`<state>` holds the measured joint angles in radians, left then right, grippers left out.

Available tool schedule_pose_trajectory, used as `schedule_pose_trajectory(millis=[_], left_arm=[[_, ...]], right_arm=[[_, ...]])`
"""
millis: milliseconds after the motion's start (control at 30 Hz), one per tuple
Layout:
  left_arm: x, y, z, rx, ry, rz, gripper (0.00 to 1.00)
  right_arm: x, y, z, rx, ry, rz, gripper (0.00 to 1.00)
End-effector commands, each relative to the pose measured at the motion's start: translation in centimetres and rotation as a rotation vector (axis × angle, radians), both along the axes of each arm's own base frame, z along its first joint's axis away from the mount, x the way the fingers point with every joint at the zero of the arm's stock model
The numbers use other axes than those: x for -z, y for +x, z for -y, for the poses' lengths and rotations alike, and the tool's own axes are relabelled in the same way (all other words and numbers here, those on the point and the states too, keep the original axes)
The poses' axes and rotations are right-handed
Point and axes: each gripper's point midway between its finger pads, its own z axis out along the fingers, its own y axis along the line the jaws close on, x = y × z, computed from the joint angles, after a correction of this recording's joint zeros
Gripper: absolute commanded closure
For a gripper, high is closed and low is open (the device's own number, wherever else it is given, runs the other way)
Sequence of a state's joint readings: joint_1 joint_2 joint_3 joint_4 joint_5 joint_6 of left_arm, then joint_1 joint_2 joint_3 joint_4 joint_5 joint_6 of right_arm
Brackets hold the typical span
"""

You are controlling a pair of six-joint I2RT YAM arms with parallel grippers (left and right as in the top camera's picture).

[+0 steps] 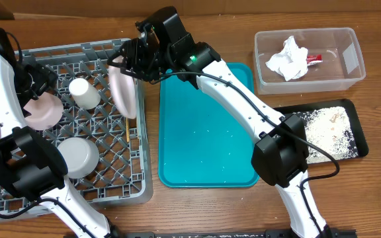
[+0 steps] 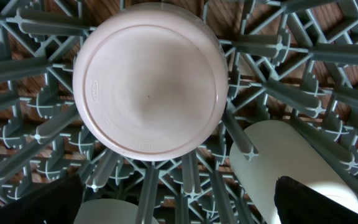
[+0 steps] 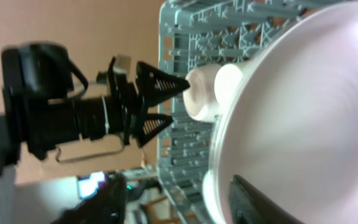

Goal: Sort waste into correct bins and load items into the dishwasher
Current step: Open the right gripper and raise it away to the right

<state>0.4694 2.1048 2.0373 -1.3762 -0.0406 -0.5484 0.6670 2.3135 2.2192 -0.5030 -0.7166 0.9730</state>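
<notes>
Grey lattice plastic forms the square dish rack (image 1: 121, 162), where we count four smooth round dishes: one large white plate (image 1: 124, 92) on edge, one small white cup (image 1: 84, 92), one pinkish-white bowl (image 2: 151, 81) and one white bowl (image 1: 78, 157), both upturned. Our right gripper (image 3: 176, 193) stands parted astride the plate's rim, not pinching. Our left gripper (image 2: 176, 186) gapes empty above the pinkish-white bowl.

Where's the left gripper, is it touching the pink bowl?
Apart. Left wrist view: dish rack lattice shows between the pink bowl and both fingers of the open left gripper.
</notes>
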Motion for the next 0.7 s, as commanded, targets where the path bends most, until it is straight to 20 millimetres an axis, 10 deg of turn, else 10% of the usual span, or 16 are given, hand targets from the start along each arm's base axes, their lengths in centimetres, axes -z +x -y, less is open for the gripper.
schedule_pose_trajectory(millis=[0,300,667], left_arm=[[0.2,-0.2,-0.2,-0.021,-0.008,-0.002,0.0],[0.2,-0.2,-0.2,-0.021,-0.009,-0.002,0.0],[0.2,-0.3,3.2,0.063,-0.185,0.017,0.0]], right_arm=[[-0.6,1.0,0.4,0.009,0.018,0.04,0.36],[-6.0,4.1,4.5,0.05,0.065,0.259,0.1],[-13.1,8.2,19.8,0.354,-0.172,0.489,0.0]])
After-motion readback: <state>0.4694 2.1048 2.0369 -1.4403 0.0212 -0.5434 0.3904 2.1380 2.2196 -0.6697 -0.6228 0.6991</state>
